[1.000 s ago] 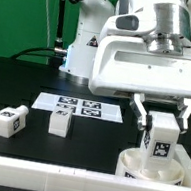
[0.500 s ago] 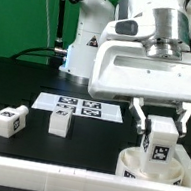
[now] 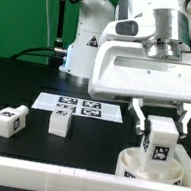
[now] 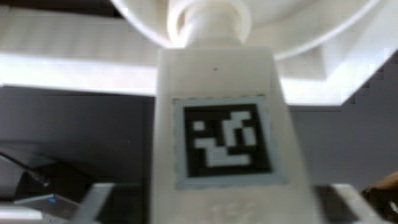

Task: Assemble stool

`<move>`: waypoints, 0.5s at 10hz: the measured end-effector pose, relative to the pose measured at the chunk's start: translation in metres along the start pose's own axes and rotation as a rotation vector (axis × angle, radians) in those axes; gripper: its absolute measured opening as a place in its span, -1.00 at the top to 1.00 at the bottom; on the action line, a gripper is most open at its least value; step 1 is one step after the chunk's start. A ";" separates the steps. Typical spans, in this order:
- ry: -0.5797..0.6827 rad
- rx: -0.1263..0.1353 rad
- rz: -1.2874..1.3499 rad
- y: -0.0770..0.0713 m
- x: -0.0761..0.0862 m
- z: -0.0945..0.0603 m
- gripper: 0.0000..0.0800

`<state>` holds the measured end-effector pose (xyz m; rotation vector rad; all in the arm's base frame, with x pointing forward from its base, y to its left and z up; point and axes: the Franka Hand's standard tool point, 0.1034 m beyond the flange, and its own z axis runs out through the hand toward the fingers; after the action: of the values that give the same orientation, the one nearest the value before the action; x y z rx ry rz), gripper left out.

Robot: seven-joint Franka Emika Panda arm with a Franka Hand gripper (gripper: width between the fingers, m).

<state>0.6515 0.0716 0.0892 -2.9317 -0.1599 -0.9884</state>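
My gripper [image 3: 161,123] is opening around a white stool leg [image 3: 161,139] with a black-and-white tag, standing upright in the round white seat [image 3: 153,166] at the exterior view's lower right. The leg's lower end meets the seat. In the wrist view the leg [image 4: 221,110] fills the middle, its far end at the seat ring [image 4: 320,52], with my fingers [image 4: 87,200] on both sides of it. Two more white legs lie on the black table: one at the exterior view's left [image 3: 8,120], one nearer the middle [image 3: 60,122].
The marker board [image 3: 79,107] lies flat on the table behind the loose legs. A white rail [image 3: 39,176] runs along the front edge. The robot base [image 3: 85,41] and black cables stand at the back.
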 end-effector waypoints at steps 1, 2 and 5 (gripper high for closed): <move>0.000 0.000 0.000 0.000 0.000 0.000 -0.42; -0.002 0.001 0.000 -0.001 0.000 0.000 -0.56; -0.006 0.002 0.000 -0.001 0.004 -0.003 -0.62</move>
<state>0.6524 0.0723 0.0941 -2.9331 -0.1606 -0.9793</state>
